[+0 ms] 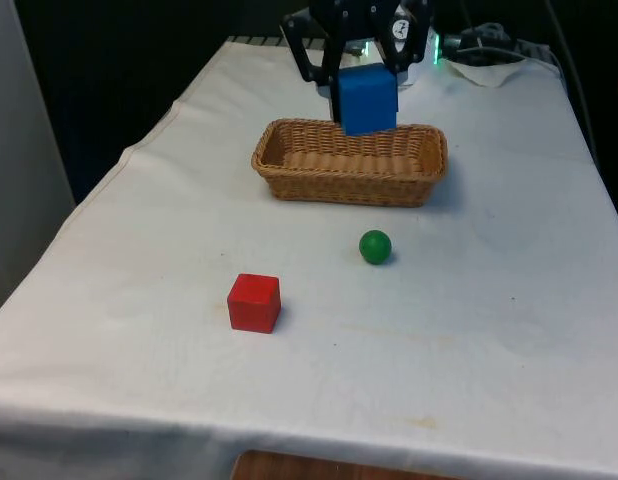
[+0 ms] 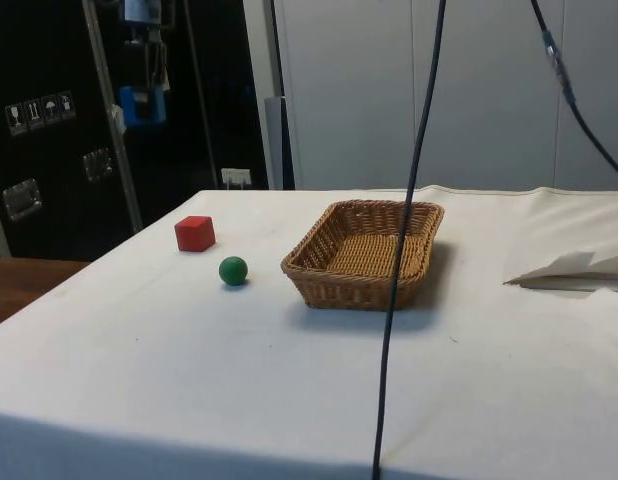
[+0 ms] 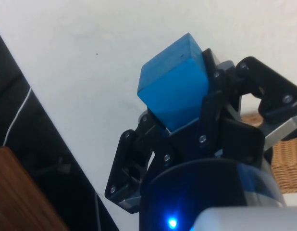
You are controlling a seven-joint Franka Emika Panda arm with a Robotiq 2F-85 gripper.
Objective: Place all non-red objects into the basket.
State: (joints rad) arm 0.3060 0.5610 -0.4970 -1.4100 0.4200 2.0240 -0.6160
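**One blue cube held high, away from the basket**

One blue cube (image 1: 367,98) sits pinched between the fingers of the gripper (image 1: 361,75), which hangs high and nearer the camera than the basket (image 1: 289,180) in the front view. The wrist view shows the cube (image 3: 173,87) tilted in the clamped gripper (image 3: 179,120), with a strip of the basket's weave (image 3: 288,163) at the frame's edge. The wicker basket (image 2: 319,285) stands on the white cloth (image 1: 489,330) with nothing visible inside it. A green ball (image 1: 375,246) lies on the cloth near the basket's front wall, apart from it. A red cube (image 1: 254,302) rests further toward the camera, to the front view's left of the ball. In the side view the ball (image 2: 233,270) lies between the red cube (image 2: 195,233) and the basket.
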